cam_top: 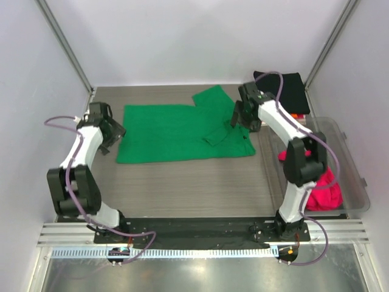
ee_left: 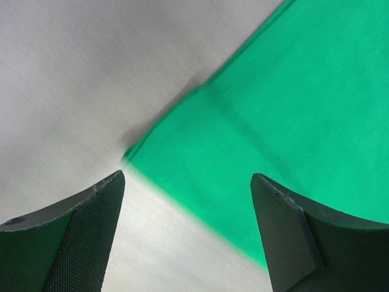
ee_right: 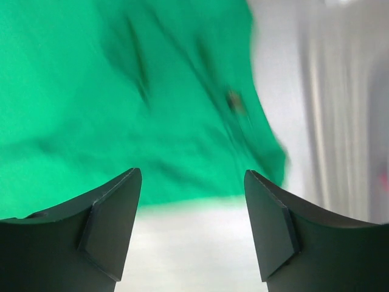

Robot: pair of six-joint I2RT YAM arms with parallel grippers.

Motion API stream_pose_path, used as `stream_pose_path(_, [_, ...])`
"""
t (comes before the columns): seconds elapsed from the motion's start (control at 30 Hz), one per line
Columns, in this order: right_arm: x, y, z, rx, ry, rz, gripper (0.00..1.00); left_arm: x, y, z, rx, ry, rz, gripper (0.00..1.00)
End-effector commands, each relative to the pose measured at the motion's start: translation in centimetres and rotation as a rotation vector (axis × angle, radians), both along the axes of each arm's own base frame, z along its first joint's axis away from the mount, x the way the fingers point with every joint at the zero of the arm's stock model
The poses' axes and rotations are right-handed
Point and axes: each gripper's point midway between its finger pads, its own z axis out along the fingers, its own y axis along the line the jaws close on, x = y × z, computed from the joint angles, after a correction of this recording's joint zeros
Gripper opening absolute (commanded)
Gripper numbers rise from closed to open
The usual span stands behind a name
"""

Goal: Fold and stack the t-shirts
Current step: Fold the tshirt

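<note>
Lying on the grey wood-grain tabletop [cam_top: 182, 182] between white walls [cam_top: 200, 36], the bright green cloth t-shirt [cam_top: 164, 134] is partly folded mid-surface, with a black t-shirt [cam_top: 285, 88] beyond it in the far right corner. Only the wrist views show the left tool [ee_left: 185, 176] and right tool [ee_right: 191, 173] with jaws wide apart, empty, above the green shirt's edges.

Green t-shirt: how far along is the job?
Done: black t-shirt looks folded at the far right corner. In hand: the green t-shirt lies partly folded; left tool and right tool hang open over its ends, holding nothing. Left: finish folding it, stack it, then the pink shirt in the clear bin.
</note>
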Motion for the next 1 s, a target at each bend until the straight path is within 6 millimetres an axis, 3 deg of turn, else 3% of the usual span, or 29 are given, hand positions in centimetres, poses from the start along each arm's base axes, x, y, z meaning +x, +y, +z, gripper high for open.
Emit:
stream_pose_path(0.0, [-3.7,0.4,2.1,0.103,-0.081,-0.004,0.73,-2.8,-0.5,-1.0,-0.028,-0.018,0.003,0.84])
stream_pose_path(0.03, [-5.4,0.0,0.8,0.109,-0.064,-0.006,0.72,-4.2,-0.9,-2.6,-0.047,0.008,0.002,0.84])
stream_pose_path(0.07, [-6.3,0.1,0.4,0.124,-0.055,-0.005,0.71,-4.0,-1.0,-2.1,-0.049,-0.04,-0.001,0.84])
stream_pose_path(0.17, [-8.4,-0.3,-1.8,0.125,-0.021,-0.004,0.68,-4.8,-1.8,-3.6,-0.085,-0.054,-0.018,0.84])
stream_pose_path(0.27, [-9.1,-0.9,-3.6,0.109,0.009,-0.015,0.67,-5.2,-2.2,-4.8,-0.106,-0.048,-0.026,0.84])
stream_pose_path(0.43, [-8.5,-2.2,-5.7,0.09,0.029,-0.043,0.65,-5.5,-2.2,-6.6,-0.123,-0.016,-0.003,0.83])
stream_pose_path(0.73, [-7.8,-4.0,-9.0,0.053,0.069,-0.071,0.61,-4.8,-1.5,-7.7,-0.115,-0.055,0.062,0.82])
stream_pose_path(0.9, [-7.7,-4.7,-9.7,0.043,0.076,-0.07,0.55,-4.3,-1.0,-8.7,-0.103,-0.046,0.087,0.77])
stream_pose_path(0.97, [-7.5,-4.7,-9.7,0.041,0.07,-0.067,0.51,-3.8,-0.9,-8.9,-0.101,-0.053,0.091,0.68])
